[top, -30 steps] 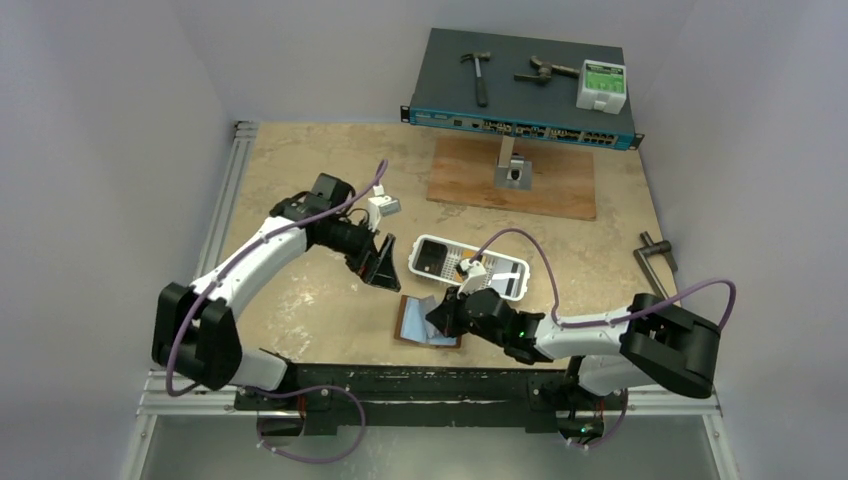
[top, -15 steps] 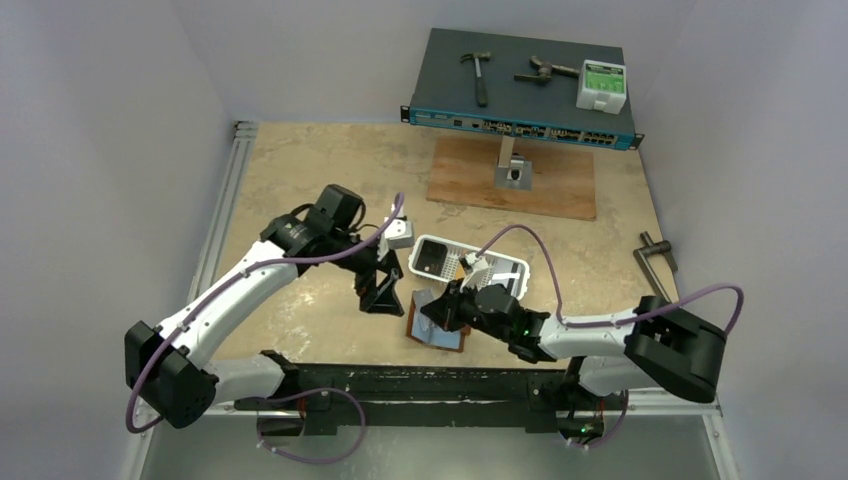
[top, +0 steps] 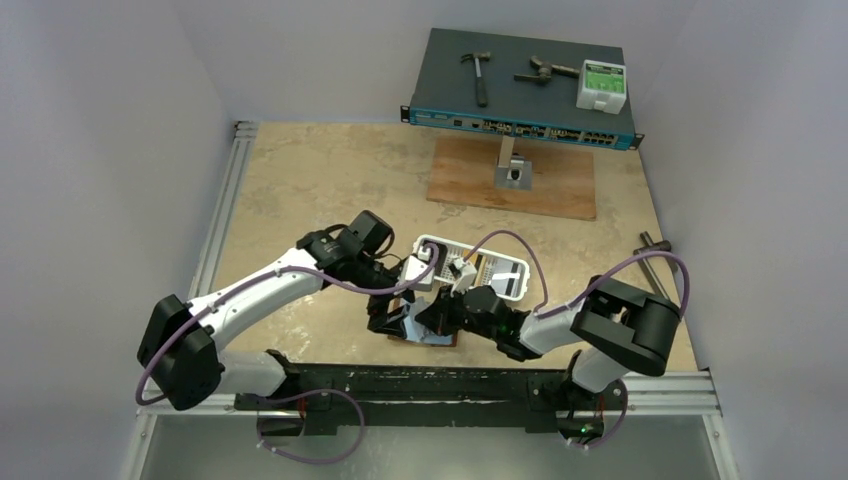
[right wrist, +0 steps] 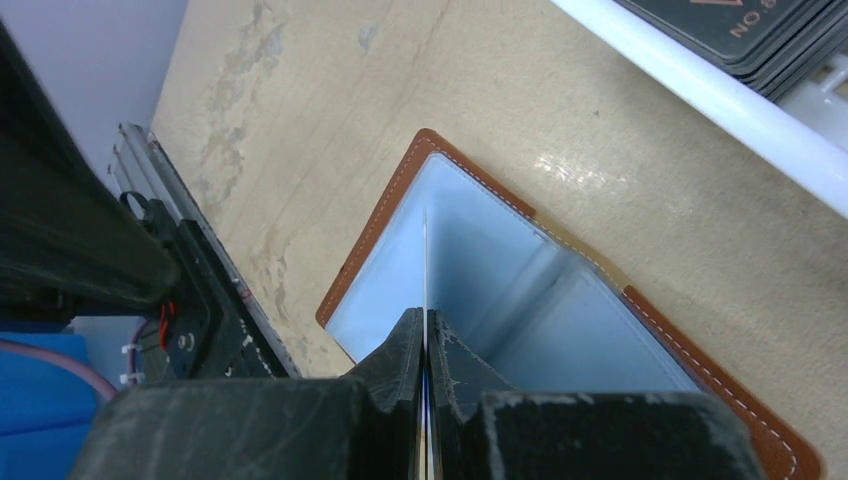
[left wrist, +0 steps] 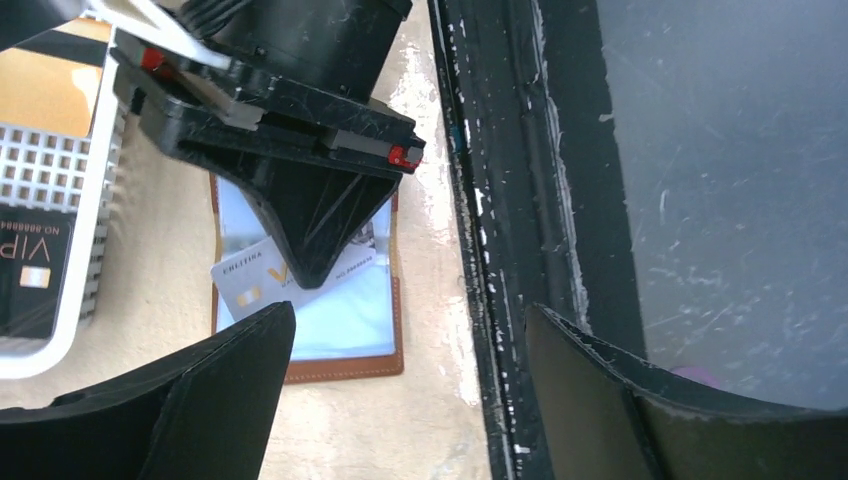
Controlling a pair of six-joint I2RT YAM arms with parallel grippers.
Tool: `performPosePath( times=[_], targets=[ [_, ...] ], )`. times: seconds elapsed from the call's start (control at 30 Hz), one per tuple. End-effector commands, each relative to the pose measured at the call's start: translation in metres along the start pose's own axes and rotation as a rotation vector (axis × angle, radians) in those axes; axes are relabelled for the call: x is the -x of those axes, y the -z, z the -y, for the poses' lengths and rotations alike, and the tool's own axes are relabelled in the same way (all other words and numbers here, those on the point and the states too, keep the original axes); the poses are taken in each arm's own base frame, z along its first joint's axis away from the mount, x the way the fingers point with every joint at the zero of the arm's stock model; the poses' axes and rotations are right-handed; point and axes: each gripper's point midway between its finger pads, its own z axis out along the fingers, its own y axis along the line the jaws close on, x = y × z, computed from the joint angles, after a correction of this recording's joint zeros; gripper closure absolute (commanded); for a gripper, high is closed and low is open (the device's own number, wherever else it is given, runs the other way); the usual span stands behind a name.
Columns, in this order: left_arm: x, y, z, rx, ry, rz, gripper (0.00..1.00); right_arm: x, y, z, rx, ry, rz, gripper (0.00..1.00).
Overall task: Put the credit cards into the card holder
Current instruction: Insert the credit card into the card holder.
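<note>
The card holder (right wrist: 560,300) lies open near the front edge, brown leather with a pale blue lining (left wrist: 345,315). My right gripper (right wrist: 425,322) is shut on a white-grey credit card (left wrist: 250,285), held edge-on with its lower edge down against the lining. In the top view the right gripper (top: 428,315) sits over the card holder (top: 440,341). My left gripper (top: 385,318) hangs just left of it, open (left wrist: 410,315), with nothing between its fingers. More credit cards, black on top (right wrist: 790,30), lie in the white tray (top: 505,275).
The white slotted tray (left wrist: 60,345) stands just behind the holder. A black frame rail (left wrist: 500,200) runs along the near table edge. Further back are a wooden board (top: 545,180) with a metal stand, a network switch (top: 520,95) carrying tools, and a metal tool (top: 655,250) at the right.
My left arm has swung right and toward the near edge, from beside the tray to right next to the right gripper. The right gripper with its card has shifted slightly left over the holder.
</note>
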Motion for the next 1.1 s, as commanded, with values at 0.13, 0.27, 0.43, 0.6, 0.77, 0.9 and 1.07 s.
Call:
performPosePath(
  times=[0.13, 0.27, 0.43, 0.6, 0.77, 0.9, 1.07],
  targets=[
    [0.012, -0.029, -0.032, 0.070, -0.025, 0.046, 0.28, 0.020, 0.009, -0.018, 0.096, -0.047, 0.101, 1.00],
    [0.006, -0.037, -0.027, 0.051, 0.103, 0.065, 0.38, 0.015, 0.013, -0.013, 0.088, -0.042, 0.093, 1.00],
    [-0.012, -0.050, -0.015, 0.022, 0.006, 0.011, 0.61, 0.006, 0.008, -0.004, 0.042, -0.010, 0.042, 1.00],
    [-0.022, -0.051, -0.015, -0.001, -0.297, -0.107, 0.91, -0.002, 0.006, 0.003, 0.022, -0.041, 0.019, 1.00],
    [-0.052, -0.043, -0.025, -0.027, -0.564, -0.249, 1.00, -0.003, 0.007, 0.003, 0.012, -0.038, 0.006, 1.00],
    [-0.073, -0.031, -0.036, -0.043, -0.687, -0.354, 1.00, -0.003, 0.011, 0.009, -0.020, -0.009, -0.003, 1.00],
    [-0.090, -0.024, -0.053, -0.080, -0.804, -0.419, 0.83, -0.005, 0.015, 0.014, -0.039, 0.012, -0.023, 1.00]
  ],
)
